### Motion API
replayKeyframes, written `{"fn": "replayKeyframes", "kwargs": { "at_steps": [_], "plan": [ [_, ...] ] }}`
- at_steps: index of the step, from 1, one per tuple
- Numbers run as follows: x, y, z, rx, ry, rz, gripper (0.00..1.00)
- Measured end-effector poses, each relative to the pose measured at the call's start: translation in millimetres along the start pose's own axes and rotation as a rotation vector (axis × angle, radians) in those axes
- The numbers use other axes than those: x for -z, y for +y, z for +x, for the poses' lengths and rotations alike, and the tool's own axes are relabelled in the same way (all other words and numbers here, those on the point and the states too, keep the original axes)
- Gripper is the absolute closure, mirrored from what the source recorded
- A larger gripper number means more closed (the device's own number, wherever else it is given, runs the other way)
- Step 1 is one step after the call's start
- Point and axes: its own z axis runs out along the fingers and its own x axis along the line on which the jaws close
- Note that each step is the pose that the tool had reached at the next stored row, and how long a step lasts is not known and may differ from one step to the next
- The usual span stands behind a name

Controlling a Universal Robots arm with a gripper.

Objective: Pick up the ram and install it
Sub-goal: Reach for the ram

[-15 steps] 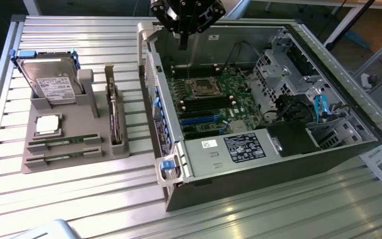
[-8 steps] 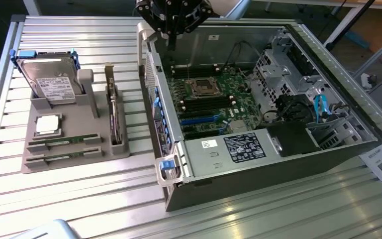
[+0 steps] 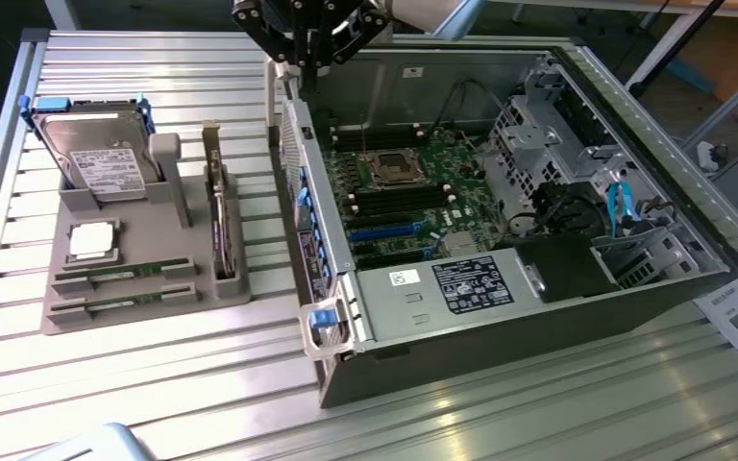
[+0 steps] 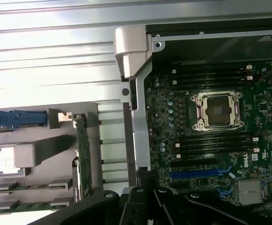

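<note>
On the grey parts holder [image 3: 151, 317], at the exterior view's left: the ram [image 3: 126, 272], a narrow green stick lying flat in a slot at the holder's near end. A second stick [image 3: 123, 302] lies in the parallel slot just beside it.

Same holder, behind the sticks:
- a square silver processor chip [image 3: 92, 240], lying flat;
- a hard drive [image 3: 97, 154], propped at a tilt between blue rails;
- a dark expansion card [image 3: 222, 230], standing on edge in its own slot, near the sticks' ends.

Worktop [image 3: 151, 403]: ribbed light metal, carrying holder and case.

Computer case [image 3: 472, 355], at the exterior view's right: lying on its side, open upward. Its green motherboard [image 3: 446, 154] is exposed, with a square processor socket [image 4: 218, 109] between rows of long black slots [image 4: 210, 140].

Arm [image 3: 305, 24]: black, hanging above the far end of the case wall that faces the holder, well apart from the ram.

Jaws: closed tight together, holding nothing.
</note>
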Motion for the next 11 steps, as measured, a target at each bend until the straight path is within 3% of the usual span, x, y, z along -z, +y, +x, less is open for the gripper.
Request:
{"fn": "replayKeyframes", "kwargs": {
  "at_steps": [11],
  "plan": [
    [0.9,-2.3,30.9,0.0,0.0,0.0001,0.9]
  ]
}}
